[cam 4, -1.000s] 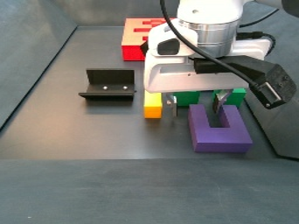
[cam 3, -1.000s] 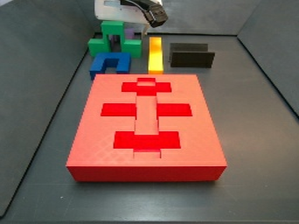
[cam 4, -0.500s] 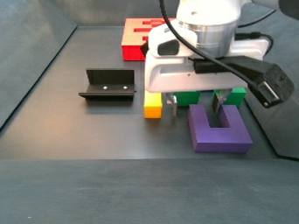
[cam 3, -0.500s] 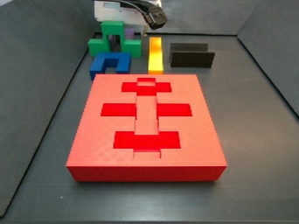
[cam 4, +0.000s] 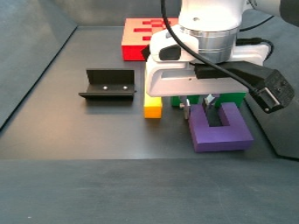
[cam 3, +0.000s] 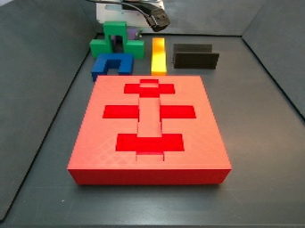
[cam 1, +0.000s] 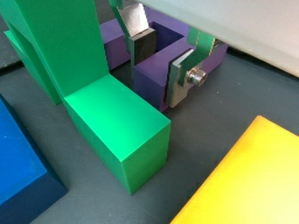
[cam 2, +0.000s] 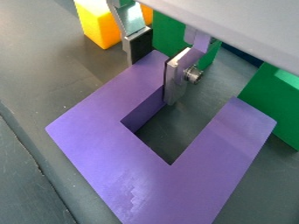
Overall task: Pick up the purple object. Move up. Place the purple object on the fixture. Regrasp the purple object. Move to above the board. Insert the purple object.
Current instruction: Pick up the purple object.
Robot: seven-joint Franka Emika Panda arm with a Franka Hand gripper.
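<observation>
The purple object (cam 2: 187,166) lies flat on the dark floor as a U shape, also seen in a side view (cam 4: 219,129). My gripper (cam 2: 155,63) is down over it, with one prong between the two silver fingers (cam 2: 176,77). Both pads are closing on that prong (cam 1: 158,68), but the gripper (cam 1: 162,61) is not yet shut on it. In a side view the gripper (cam 4: 198,105) hangs under the white wrist. The fixture (cam 4: 107,86) stands to the left, apart from the gripper, and shows again (cam 3: 195,57). The red board (cam 3: 95,134) fills the front; its far end (cam 4: 132,33) shows behind the arm.
A green block (cam 1: 100,96) stands right beside the prong between the fingers. A blue U-shaped block (cam 3: 112,64) and a yellow bar (cam 3: 159,53) lie close by; the yellow bar (cam 4: 153,107) sits left of the purple object. Grey walls enclose the floor.
The two fingers have drawn together around one prong of the purple object. The purple object and the other blocks have not moved.
</observation>
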